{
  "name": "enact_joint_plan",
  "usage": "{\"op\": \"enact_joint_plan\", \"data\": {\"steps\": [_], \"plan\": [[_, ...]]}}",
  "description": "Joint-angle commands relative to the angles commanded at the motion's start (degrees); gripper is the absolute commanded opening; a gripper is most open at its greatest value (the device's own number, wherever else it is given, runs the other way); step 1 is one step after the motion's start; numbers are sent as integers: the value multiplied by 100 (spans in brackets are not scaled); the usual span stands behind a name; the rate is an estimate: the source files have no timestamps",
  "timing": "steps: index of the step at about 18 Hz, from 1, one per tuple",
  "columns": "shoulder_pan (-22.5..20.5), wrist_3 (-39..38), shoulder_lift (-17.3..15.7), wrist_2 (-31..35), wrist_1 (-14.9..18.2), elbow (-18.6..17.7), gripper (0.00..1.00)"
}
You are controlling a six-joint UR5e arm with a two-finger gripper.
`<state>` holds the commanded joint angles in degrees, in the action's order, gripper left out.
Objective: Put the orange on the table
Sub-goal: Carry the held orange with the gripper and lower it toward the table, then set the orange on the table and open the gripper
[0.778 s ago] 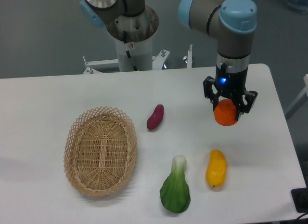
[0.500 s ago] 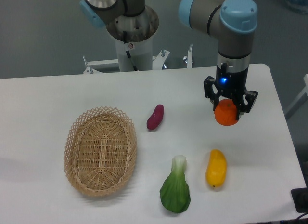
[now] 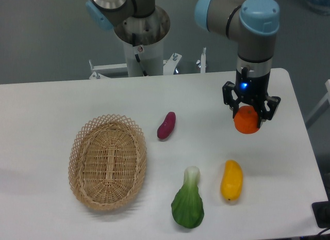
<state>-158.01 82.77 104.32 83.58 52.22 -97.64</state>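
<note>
white table [image 3: 62, 100] w/ basket [image 3: 108, 161] at left; gripper [image 3: 250, 116] is clamped round the orange [image 3: 247, 121], well above the top. best lower straight down till it touches, then release, so it doesn't roll twd the yellow fruit [image 3: 231, 179].

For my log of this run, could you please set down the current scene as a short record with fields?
gripper: pointing down over the right part of the table, shut on the orange
orange: between the fingers; well clear of the tabletop
table: white
basket: woven, left of centre, nothing inside
purple vegetable: right of the basket's far end
green leafy vegetable: near the front edge
yellow fruit: in front of the orange, apart from it
</note>
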Motion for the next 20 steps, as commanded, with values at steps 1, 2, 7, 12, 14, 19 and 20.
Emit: {"op": "enact_joint_plan", "data": {"steps": [1,2,7,12,14,19,20], "plan": [[-114,185,44,0,-62,-44,58],[-211,378,53,0,-80,-114,58],[-590,1127,404,79,-370,-361,58],[-564,1048,791,88,-396,-413,58],[-511,883,905,88,-440,-457,58],[-248,-366,1125,79,-879,-449,57],[-239,-410,1143,88,-897,-457,57]]}}
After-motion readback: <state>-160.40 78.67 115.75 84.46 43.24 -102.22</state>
